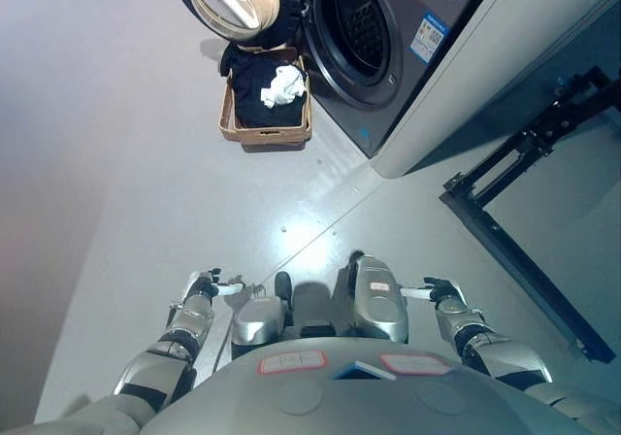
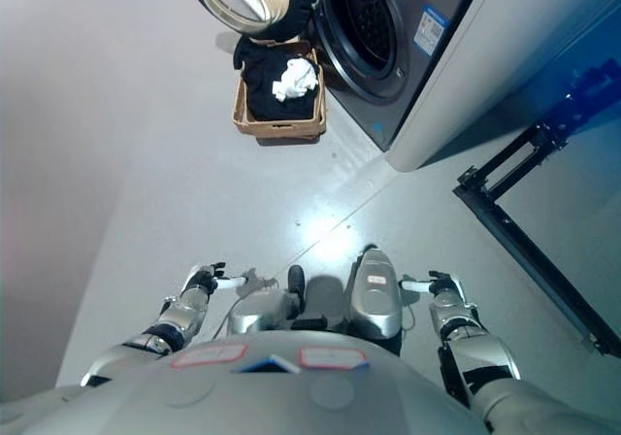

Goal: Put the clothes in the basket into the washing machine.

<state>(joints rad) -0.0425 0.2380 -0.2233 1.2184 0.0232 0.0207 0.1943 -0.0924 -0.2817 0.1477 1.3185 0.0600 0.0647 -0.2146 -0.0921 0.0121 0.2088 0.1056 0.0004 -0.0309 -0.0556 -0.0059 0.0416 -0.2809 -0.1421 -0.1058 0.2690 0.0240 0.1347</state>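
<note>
Top centre, a wicker basket of dark clothes and a white garment sits beside the open washing machine. Both the left hand and right hand hang low, fingers relaxed, empty.

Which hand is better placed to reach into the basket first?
Left, marginally. The basket of clothes sits far ahead, left of centre, on the left hand's side; the right hand is further across. Neither hand is near it, so the robot must approach first.

**Head cameras, looking steeply down**

Both eyes sit side by side on the head, facing the floor — far from the washing machine and basket, which both views share.
</note>
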